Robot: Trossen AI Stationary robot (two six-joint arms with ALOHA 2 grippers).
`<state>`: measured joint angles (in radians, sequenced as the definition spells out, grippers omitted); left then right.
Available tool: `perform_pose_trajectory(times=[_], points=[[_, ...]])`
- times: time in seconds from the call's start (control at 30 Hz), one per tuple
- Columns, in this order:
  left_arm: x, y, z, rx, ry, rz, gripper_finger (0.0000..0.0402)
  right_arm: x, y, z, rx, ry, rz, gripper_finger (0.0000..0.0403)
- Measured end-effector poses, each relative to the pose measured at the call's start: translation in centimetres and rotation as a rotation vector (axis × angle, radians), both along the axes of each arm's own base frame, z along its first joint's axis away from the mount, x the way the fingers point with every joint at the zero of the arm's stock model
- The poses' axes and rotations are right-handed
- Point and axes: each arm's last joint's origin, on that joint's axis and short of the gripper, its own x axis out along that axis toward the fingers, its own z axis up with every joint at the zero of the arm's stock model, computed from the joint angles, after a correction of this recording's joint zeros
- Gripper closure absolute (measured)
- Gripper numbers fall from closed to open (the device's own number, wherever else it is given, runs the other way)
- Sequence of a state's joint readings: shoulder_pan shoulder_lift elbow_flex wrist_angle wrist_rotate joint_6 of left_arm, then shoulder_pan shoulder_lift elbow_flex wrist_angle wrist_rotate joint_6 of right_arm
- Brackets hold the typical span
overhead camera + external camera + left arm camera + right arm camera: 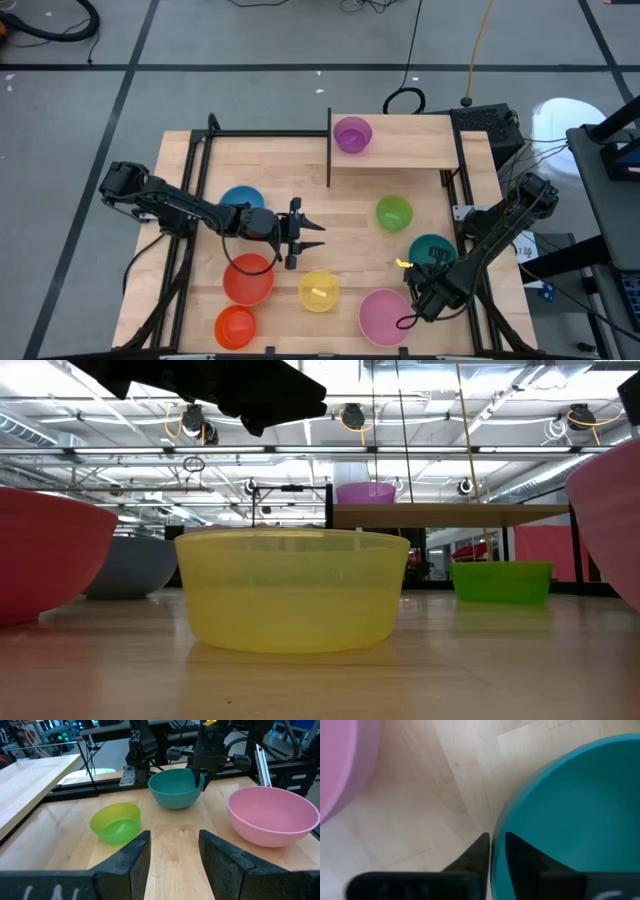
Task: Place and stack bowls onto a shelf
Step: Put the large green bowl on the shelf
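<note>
The teal bowl [430,250] sits on the table at the right, and my right gripper [497,851] is shut on its rim. A purple bowl [352,133] stands on the shelf [410,150] at the far side. The green bowl [394,212], pink bowl [385,315], yellow bowl [318,290], red bowl [248,278], orange bowl [235,326] and blue bowl [240,200] rest on their bases on the tabletop. My left gripper [308,233] hovers open over the table's middle, with nothing between its fingers. My right gripper pinches the teal bowl's rim [496,837] on the bowl's near side, one finger [522,857] inside the bowl and one finger [479,851] outside. The fingers come from above, pointing down. The bowl stands upright with its base [175,804] on the table.
The pink bowl [272,815] stands close beside the teal one toward the near edge, the green bowl [116,822] toward the far side. A thin dark upright panel [329,150] closes the shelf's left end. Black frame rails run along the table's edges.
</note>
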<state>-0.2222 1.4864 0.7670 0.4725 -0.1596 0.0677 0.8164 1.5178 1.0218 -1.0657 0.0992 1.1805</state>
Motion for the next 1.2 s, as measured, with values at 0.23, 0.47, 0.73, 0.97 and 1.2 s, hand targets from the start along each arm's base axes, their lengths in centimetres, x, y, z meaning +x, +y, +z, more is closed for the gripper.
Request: perform_pose_trajectory(times=[0.23, 0.47, 0.73, 0.97, 1.2], points=[[0.0, 0.0, 0.0, 0.000, 0.000, 0.000, 0.0229, 1.1, -1.1, 1.2, 0.082, -0.006, -0.083, 0.0396], [0.0, 0.0, 0.0, -0.002, 0.004, -0.001, 0.0229, 3.0, -2.1, 5.1, 0.105, -0.009, -0.123, 0.0400], [0.0, -0.1, -0.1, -0.003, 0.014, -0.003, 0.0229, 4.0, -3.6, 10.7, 0.041, -0.060, -0.141, 0.0402], [0.0, -0.1, -0.1, -0.008, 0.009, -0.005, 0.0229, 4.5, -6.3, 13.2, -0.053, -0.051, -0.180, 0.0402], [0.0, -0.1, -0.1, -0.021, 0.012, -0.001, 0.0229, 6.1, -9.3, 14.9, -0.043, -0.090, -0.142, 0.0402]])
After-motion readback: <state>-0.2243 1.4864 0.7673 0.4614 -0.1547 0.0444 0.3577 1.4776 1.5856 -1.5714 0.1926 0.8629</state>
